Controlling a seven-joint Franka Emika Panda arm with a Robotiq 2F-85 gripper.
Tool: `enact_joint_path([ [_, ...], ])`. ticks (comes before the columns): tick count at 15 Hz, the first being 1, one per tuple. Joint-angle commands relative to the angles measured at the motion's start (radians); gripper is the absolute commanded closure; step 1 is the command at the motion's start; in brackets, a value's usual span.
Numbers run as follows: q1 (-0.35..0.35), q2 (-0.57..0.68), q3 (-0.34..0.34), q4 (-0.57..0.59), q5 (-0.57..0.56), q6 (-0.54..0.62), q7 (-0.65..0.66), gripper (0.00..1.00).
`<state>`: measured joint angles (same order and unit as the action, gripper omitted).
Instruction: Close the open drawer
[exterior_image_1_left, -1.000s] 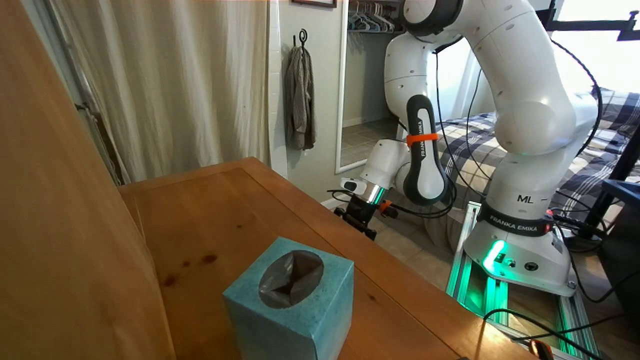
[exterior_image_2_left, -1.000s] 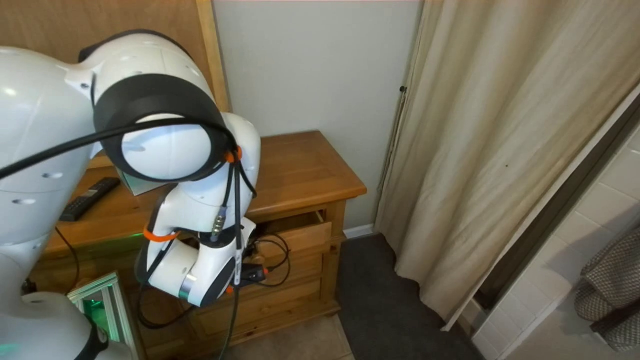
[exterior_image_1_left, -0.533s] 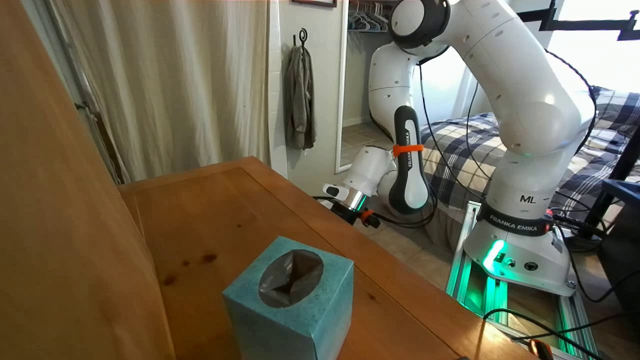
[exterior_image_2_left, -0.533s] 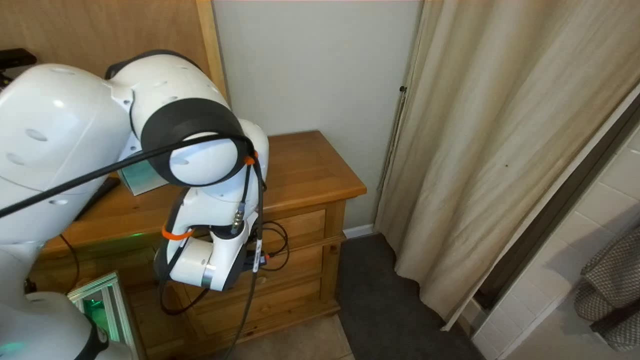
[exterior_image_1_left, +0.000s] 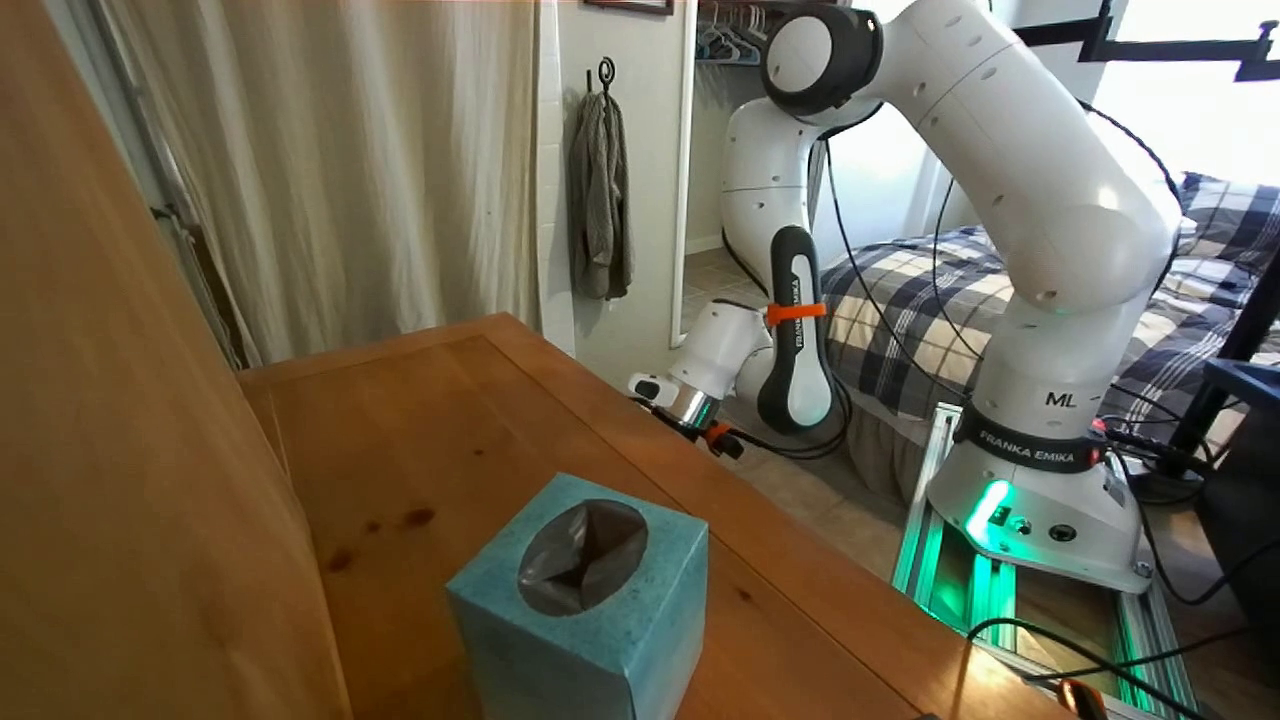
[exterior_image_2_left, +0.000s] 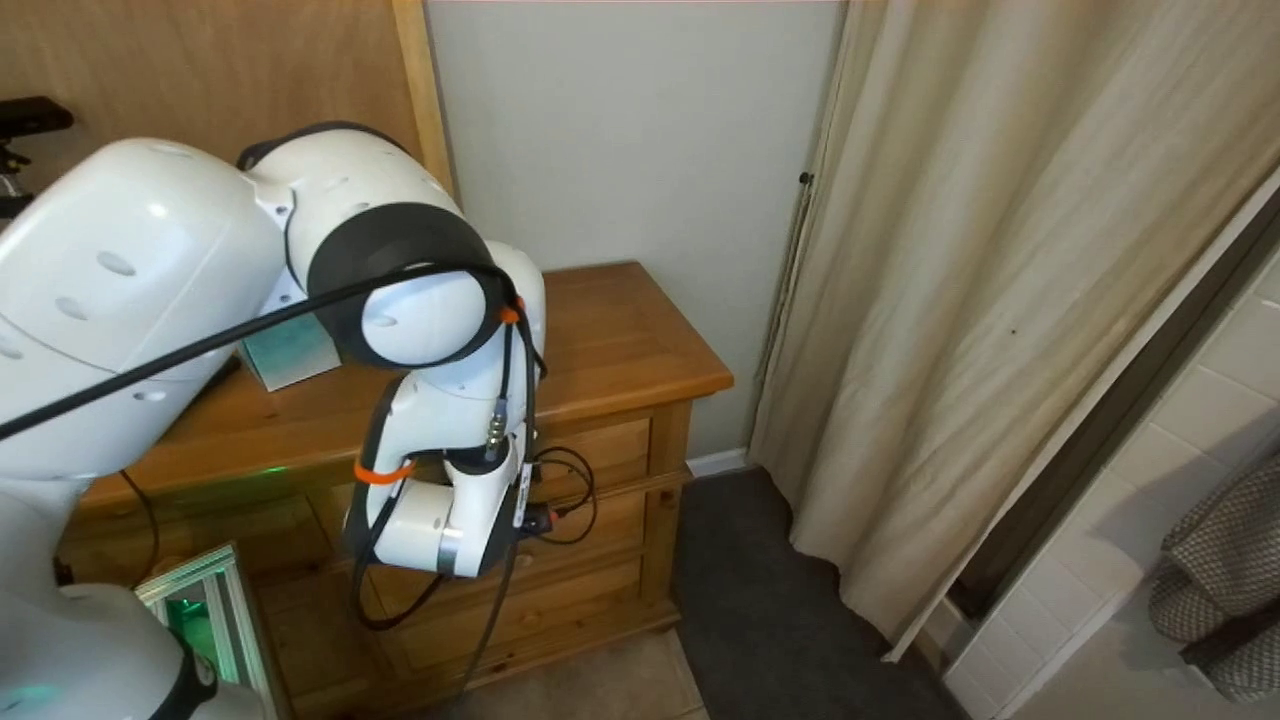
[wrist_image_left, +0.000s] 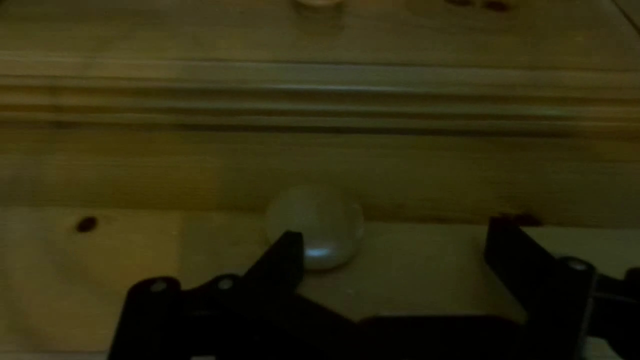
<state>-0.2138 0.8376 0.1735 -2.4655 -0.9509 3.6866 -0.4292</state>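
Note:
The wooden dresser's top drawer (exterior_image_2_left: 615, 448) has its front flush with the frame in an exterior view, with no gap above it. The arm hides its left part. In the dark wrist view, a drawer face (wrist_image_left: 200, 35) with a knob at the picture's top edge lies above a moulding. Below the moulding, a round knob (wrist_image_left: 320, 225) sits on another drawer face (wrist_image_left: 410, 270). My gripper (wrist_image_left: 395, 240) is open and empty in front of that lower face. Its left finger overlaps the knob in the picture; contact cannot be told. The fingers are hidden in both exterior views.
A teal tissue box (exterior_image_1_left: 580, 600) stands on the dresser top (exterior_image_1_left: 430, 440). Loose cables (exterior_image_2_left: 575, 495) loop beside the wrist. A beige curtain (exterior_image_2_left: 960, 300) hangs beyond the dresser. The metal base frame (exterior_image_2_left: 215, 600) stands close to the dresser front.
One second ago the top drawer stood open with a dark gap; half a second ago and now its front is flush. The arm has moved towards the dresser, and the gripper went behind its edge.

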Motion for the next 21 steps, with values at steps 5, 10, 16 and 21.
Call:
enact_joint_path([
  [5,-0.018,-0.344,-0.147,-0.086,-0.013,-0.316,0.079,0.00],
  [10,-0.146,-0.604,-0.051,-0.230,0.065,-0.633,0.110,0.00],
  [16,-0.285,-0.762,0.196,-0.283,0.511,-0.958,0.053,0.00],
  [21,-0.415,-0.811,0.340,-0.265,0.920,-1.074,-0.056,0.00],
])
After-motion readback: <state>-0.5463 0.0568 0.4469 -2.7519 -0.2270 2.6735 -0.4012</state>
